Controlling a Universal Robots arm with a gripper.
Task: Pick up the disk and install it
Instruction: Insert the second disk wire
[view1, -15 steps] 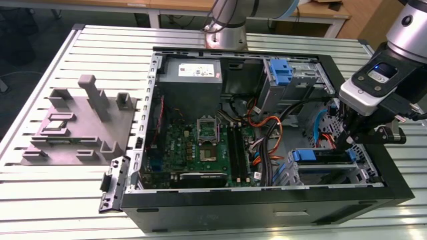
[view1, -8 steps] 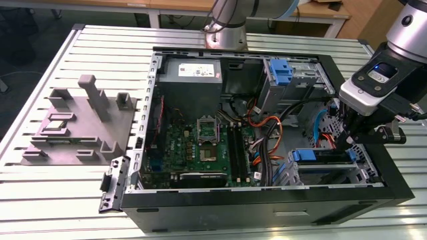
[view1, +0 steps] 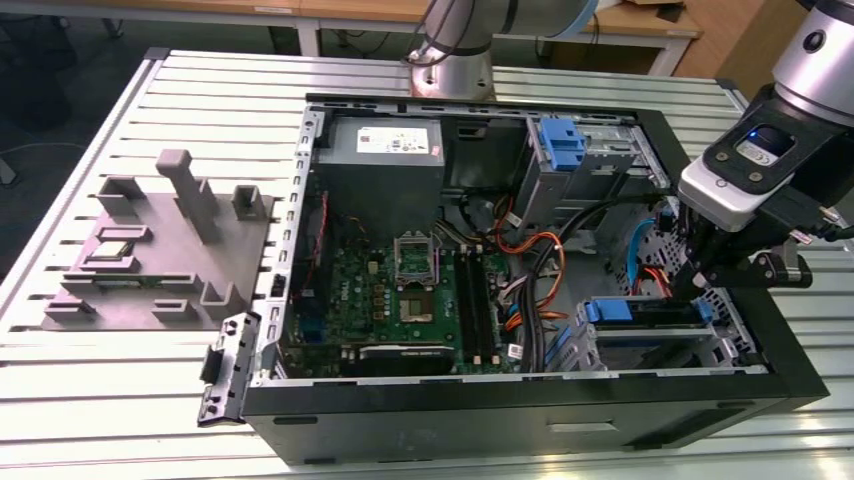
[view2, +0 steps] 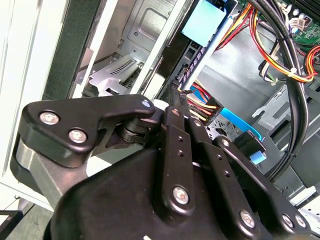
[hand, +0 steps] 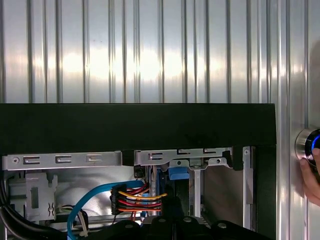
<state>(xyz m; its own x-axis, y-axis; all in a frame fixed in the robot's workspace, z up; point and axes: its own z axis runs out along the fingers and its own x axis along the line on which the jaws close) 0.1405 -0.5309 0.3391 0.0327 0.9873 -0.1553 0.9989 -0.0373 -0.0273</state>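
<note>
Black-fingered gripper (view1: 687, 290), its fingers pressed together, reaches down inside the open black computer case (view1: 747, 340) near its wall on the exterior view's right, cables crowding close. Just below it, the blue-framed black disk (view1: 641, 312) sits in the grey metal drive cage (view1: 721, 335).

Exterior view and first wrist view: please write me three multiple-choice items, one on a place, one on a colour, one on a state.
1. Where is the gripper in the exterior view?
A. outside the case
B. inside the computer case, at the exterior view's right
C. inside it, at the exterior view's left

2. What colour is the curving flat cable in the first wrist view?
A. blue
B. green
C. white

3. The computer case is:
A. closed by a side panel
B. open, with the motherboard exposed
C. covered by a cloth

Answers: 1 B, it reaches in at that side; 2 A, the cable is plainly blue; 3 B, the board shows from above.
</note>
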